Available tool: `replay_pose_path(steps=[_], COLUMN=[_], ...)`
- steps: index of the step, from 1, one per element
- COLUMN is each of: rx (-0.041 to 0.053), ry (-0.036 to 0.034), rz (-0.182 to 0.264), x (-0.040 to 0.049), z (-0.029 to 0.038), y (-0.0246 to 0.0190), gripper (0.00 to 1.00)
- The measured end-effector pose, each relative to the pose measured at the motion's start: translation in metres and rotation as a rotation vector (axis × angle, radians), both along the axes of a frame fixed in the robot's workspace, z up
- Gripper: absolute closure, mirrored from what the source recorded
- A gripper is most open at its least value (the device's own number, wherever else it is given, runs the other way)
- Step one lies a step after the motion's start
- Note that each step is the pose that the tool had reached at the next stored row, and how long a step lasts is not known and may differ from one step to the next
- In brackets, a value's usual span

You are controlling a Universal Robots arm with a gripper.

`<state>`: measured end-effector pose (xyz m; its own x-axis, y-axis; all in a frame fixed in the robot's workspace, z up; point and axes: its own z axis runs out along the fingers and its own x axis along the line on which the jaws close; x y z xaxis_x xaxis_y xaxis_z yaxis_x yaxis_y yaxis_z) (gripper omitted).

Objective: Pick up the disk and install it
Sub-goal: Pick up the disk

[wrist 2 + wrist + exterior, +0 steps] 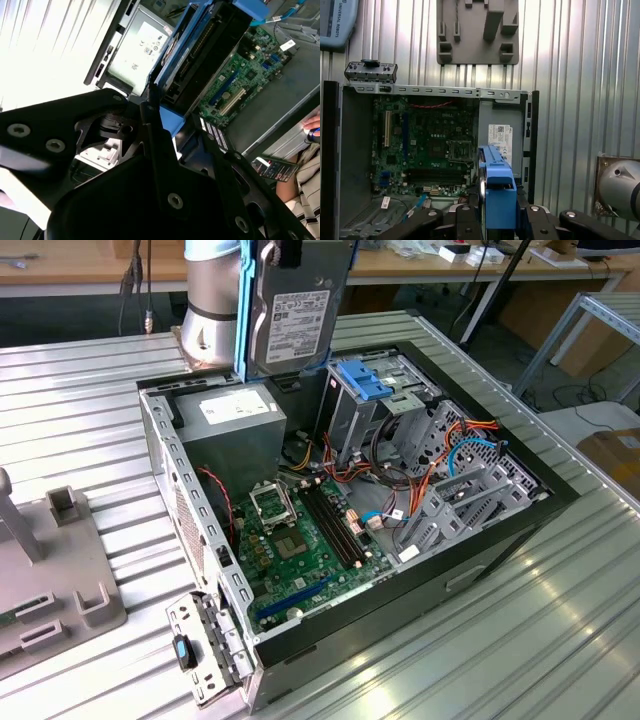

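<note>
**Disk held on edge above the open case**

The gripper (497,220) is pinching the disk (497,182), its black fingers (465,221) pressed against either side of the blue rails; in the exterior view the disk (295,315) hangs upright with its label towards the camera, above the far end of the computer case (185,500) and touching nothing under it. Below it sits the grey metal box (232,420) with a white sticker; just beside that, towards the exterior view's right, stands the drive cage (360,425), topped by a light-blue latch (362,378); past the cage lie loose orange and blue cables (450,455), and the motherboard (300,535) covers the case floor. Around the case spreads the ribbed metal table (90,390), which also carries a grey fixture (50,580).

The step in hand looks like carrying the disk to its bay. Done well, it calls for a firm, square hold on the rails so the disk does not tip; a path clear of the latch and the cables; and rails lined up true with the cage before any pressing, since a skewed entry would likely jam.
</note>
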<state>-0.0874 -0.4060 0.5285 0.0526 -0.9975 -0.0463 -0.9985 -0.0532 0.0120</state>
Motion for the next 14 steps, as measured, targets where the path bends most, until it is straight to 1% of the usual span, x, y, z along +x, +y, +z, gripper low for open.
replay_pose_path(steps=[1,3,5,9,10,11,13,14], rx=[-0.0001,-0.0003,-0.0004,-0.0007,-0.0007,-0.0006,-0.0008,-0.0009], ry=[0.0,0.0,0.0,0.0,0.0,-0.0001,0.0,0.0], rz=[0.0,0.0,0.0,0.0,0.0,0.0,0.0,0.0], x=[0.0007,0.0024,0.0036,0.0047,0.0054,0.0058,0.0068,0.0074], z=[-0.0001,-0.0002,-0.0004,-0.0005,-0.0006,-0.0007,-0.0008,-0.0008], y=[-0.0041,-0.0152,-0.0233,-0.0313,-0.0366,-0.0404,-0.0501,-0.0576], gripper=[0.64,0.64,0.64,0.64,0.64,0.64,0.64,0.64])
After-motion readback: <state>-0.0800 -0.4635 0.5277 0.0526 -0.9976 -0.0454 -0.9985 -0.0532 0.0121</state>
